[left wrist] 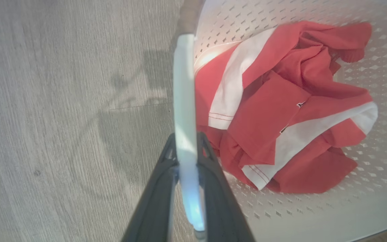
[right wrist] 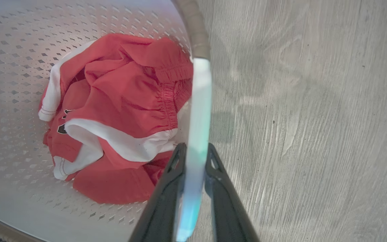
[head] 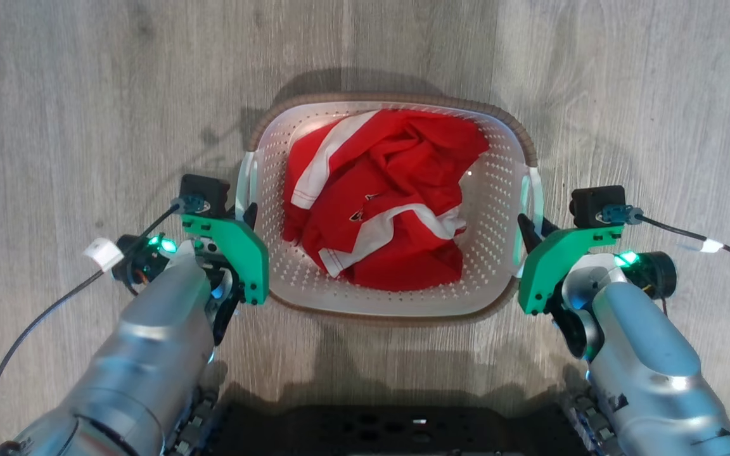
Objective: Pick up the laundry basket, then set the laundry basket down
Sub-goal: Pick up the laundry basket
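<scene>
Your left tool (left wrist: pixel 185 143) pinches the laundry basket's (head: pixel 498 209) left handle (left wrist: pixel 183 84); your right tool (right wrist: pixel 195 151) pinches its right handle (right wrist: pixel 200 101). A red-and-white garment (head: pixel 384 196) lies inside.

Bright soft light, faint shadows beside the laundry basket (head: pixel 498 202)

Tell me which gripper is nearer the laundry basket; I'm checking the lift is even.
Neither: both touch the laundry basket. Left gripper clamps its left handle, right gripper its right handle.
</scene>
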Robot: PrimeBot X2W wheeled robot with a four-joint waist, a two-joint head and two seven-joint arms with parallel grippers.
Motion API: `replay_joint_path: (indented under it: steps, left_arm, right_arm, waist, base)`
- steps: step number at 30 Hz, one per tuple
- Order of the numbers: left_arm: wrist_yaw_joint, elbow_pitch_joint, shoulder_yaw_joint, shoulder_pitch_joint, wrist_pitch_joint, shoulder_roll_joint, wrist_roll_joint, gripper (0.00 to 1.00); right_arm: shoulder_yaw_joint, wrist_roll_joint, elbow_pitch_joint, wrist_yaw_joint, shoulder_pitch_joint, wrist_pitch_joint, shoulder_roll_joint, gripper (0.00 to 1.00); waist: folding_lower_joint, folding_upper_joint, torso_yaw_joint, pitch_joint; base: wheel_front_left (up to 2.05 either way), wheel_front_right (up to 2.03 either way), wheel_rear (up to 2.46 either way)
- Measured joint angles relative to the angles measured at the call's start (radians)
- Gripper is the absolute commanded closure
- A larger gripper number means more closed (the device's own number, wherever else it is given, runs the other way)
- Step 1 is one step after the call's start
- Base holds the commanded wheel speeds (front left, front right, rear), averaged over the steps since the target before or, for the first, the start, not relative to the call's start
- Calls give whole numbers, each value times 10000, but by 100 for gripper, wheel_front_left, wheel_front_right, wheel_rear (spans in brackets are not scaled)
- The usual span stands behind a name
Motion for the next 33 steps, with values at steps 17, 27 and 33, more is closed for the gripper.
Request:
replay_joint_path:
  steps: [17, 27, 33]
  left_arm:
    - [-410, 453, -744, -7, 803, 119, -303, 100]
    - [-412, -128, -1373, 341, 1411, 556, -871, 100]
    - [-412, -568, -1739, 751, 1645, 974, -1271, 100]
  right_arm:
    - [734, 1473, -334, -2, -4, 1720, -265, 100]
    - [1287, 2543, -558, -2, 3, 2717, -581, 100]
    - [1726, 2999, -727, -2, 60, 3306, -673, 100]
  waist:
    - [0, 0, -178, -1007]
    - [-1, 0, -354, -1944]
    - [-1, 0, -418, -2543]
  base:
    - [0, 0, 0]
    - [0, 0, 0]
    - [0, 0, 0]
